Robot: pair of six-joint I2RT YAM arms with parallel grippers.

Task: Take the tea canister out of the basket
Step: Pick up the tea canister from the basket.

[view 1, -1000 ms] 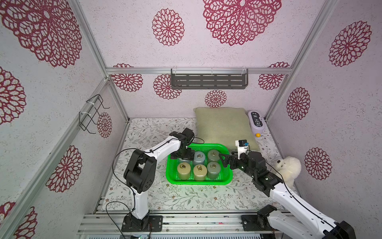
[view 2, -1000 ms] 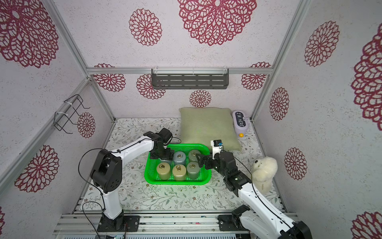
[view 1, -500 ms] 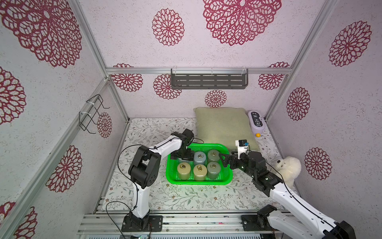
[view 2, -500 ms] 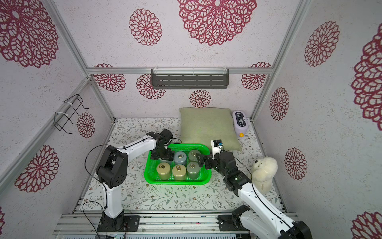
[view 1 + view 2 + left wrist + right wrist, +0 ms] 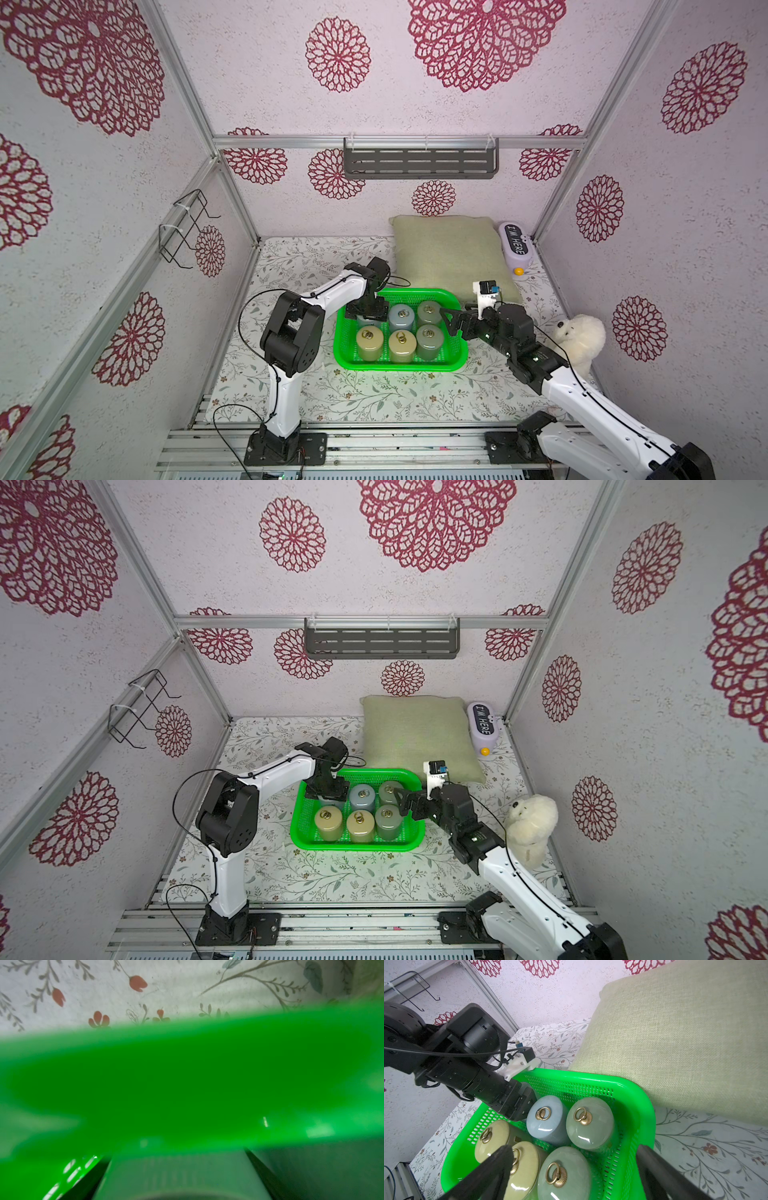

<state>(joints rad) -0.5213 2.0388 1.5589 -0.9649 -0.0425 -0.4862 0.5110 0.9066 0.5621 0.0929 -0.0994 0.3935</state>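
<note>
The green basket (image 5: 399, 368) (image 5: 357, 845) holds two rows of round lidded tea canisters. My left gripper (image 5: 368, 309) (image 5: 328, 791) reaches down into its back left corner over a blue-grey tea canister (image 5: 366, 322) (image 5: 178, 1176). In the left wrist view my left gripper (image 5: 176, 1155) has its dark fingers (image 5: 89, 1180) against both sides of that canister, no gap showing, with the basket wall (image 5: 187, 1074) blurred behind. My right gripper (image 5: 450, 324) (image 5: 574, 1150) hangs open over the basket's right rim (image 5: 641, 1105), above a pale green canister (image 5: 564, 1174).
An olive cushion (image 5: 449, 253) lies right behind the basket. A purple gadget (image 5: 515, 247) sits in the back right corner, a white plush toy (image 5: 579, 340) by the right wall. A grey slotted shelf (image 5: 419, 162) and a wire rack (image 5: 187, 228) hang on the walls.
My left arm's elbow has swung right and its gripper has settled lower round the back left canister, its fingers drawn in. The right arm has not moved.
</note>
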